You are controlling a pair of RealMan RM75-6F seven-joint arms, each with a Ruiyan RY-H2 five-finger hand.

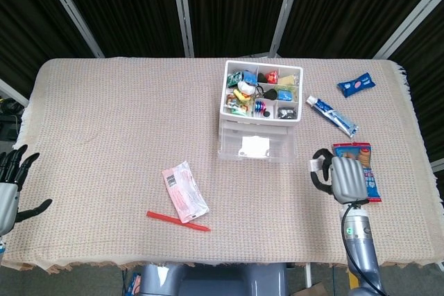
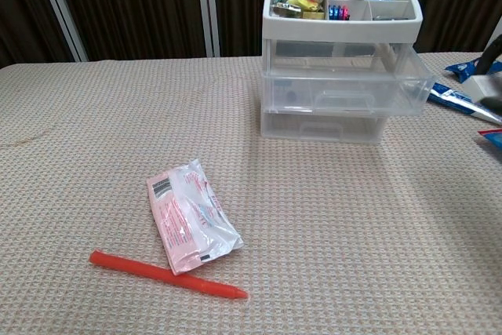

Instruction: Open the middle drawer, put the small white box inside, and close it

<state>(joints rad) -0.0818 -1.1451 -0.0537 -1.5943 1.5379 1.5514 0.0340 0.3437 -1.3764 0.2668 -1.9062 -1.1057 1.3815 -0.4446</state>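
The clear three-drawer unit [image 1: 258,121] stands at mid-table, its middle drawer [image 2: 345,90] pulled out toward me. My right hand [image 1: 344,179] hangs to the right of the drawer front, above the table, and pinches the small white box [image 1: 317,165] at its left side. In the chest view only a sliver of that hand [image 2: 494,52] and the box [image 2: 492,88] shows at the right edge. My left hand [image 1: 10,184] stays off the table's near left corner, fingers spread, holding nothing.
A pink packet [image 1: 184,191] and a red pen [image 1: 177,221] lie left of the drawers. A toothpaste tube [image 1: 331,116], a blue wrapper [image 1: 356,85] and a cookie bag [image 1: 361,161] lie on the right. The unit's top tray [image 1: 262,91] holds several small items.
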